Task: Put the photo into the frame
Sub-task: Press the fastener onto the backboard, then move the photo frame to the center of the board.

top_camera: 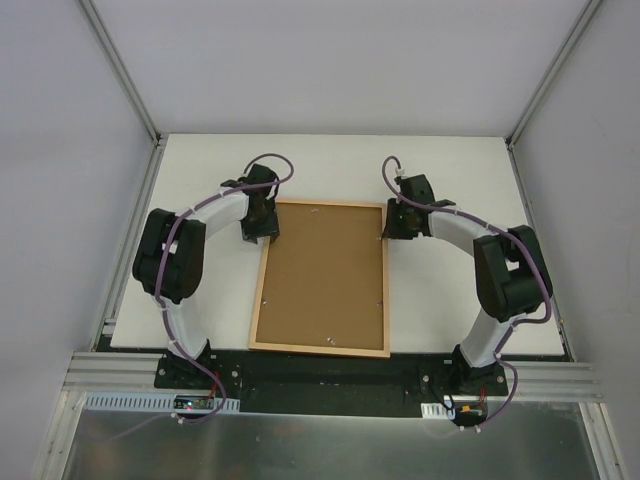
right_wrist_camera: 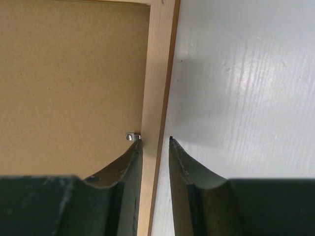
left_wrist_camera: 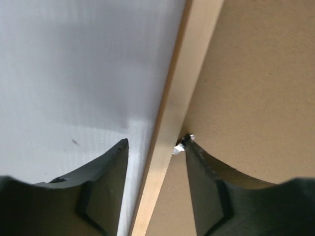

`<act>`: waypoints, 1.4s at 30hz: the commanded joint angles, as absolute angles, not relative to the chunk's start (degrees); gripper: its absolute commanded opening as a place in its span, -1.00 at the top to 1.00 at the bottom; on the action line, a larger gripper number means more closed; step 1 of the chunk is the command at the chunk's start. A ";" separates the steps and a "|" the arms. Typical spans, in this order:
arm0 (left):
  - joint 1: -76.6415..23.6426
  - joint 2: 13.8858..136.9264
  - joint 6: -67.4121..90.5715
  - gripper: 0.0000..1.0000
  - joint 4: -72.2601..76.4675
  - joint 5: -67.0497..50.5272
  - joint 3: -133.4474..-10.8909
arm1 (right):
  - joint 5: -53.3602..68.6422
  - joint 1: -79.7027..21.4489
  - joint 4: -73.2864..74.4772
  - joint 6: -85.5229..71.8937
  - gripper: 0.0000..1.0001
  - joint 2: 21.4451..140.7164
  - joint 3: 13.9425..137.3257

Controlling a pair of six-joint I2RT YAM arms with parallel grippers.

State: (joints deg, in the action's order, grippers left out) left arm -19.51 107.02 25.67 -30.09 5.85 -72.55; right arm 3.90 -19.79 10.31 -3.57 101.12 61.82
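The frame [top_camera: 318, 349] lies flat mid-surface [top_camera: 330, 165], paler side up, a brown backing board [top_camera: 322, 272] filling it. Our left claw [left_wrist_camera: 156, 142] is spread astride the left rail near the far corner, one finger at a small metal tab [left_wrist_camera: 179, 146]. Our right claw [right_wrist_camera: 155, 140] hugs the right rail closely; we cannot tell whether it grips. Bare surface borders both outer edges.

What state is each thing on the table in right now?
frame: lying flat, back side up.
backing board: seated inside the frame.
left gripper: open, astride the frame's left rail.
right gripper: astride the right rail, close against it; grip unclear.
photo: not visible.
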 commanded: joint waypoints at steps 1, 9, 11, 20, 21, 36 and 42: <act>-18.46 104.43 27.16 -0.06 -38.76 10.38 -69.70 | 1.85 -18.54 14.24 -1.93 0.39 98.44 60.91; -18.46 89.93 30.93 -0.19 -38.85 8.00 -63.12 | 1.76 -18.46 14.50 -1.93 0.08 98.52 61.26; -18.54 88.25 31.81 -0.15 -38.67 7.39 -60.22 | 2.02 -18.46 14.50 -2.02 -0.04 98.53 61.26; -24.87 87.63 33.75 0.00 -37.88 7.12 -55.46 | 2.46 -18.54 14.59 -2.20 -0.04 98.35 61.26; -25.05 87.80 33.75 0.01 -37.62 7.12 -55.37 | 2.55 -18.46 14.50 -2.11 -0.04 98.26 61.17; -26.19 96.50 33.22 0.12 -38.76 10.89 -56.25 | 2.55 -18.54 14.59 -2.02 -0.04 97.73 61.00; -26.98 99.84 34.71 0.16 -42.45 15.99 -57.83 | 2.37 -18.54 14.94 -1.93 -0.04 97.30 60.91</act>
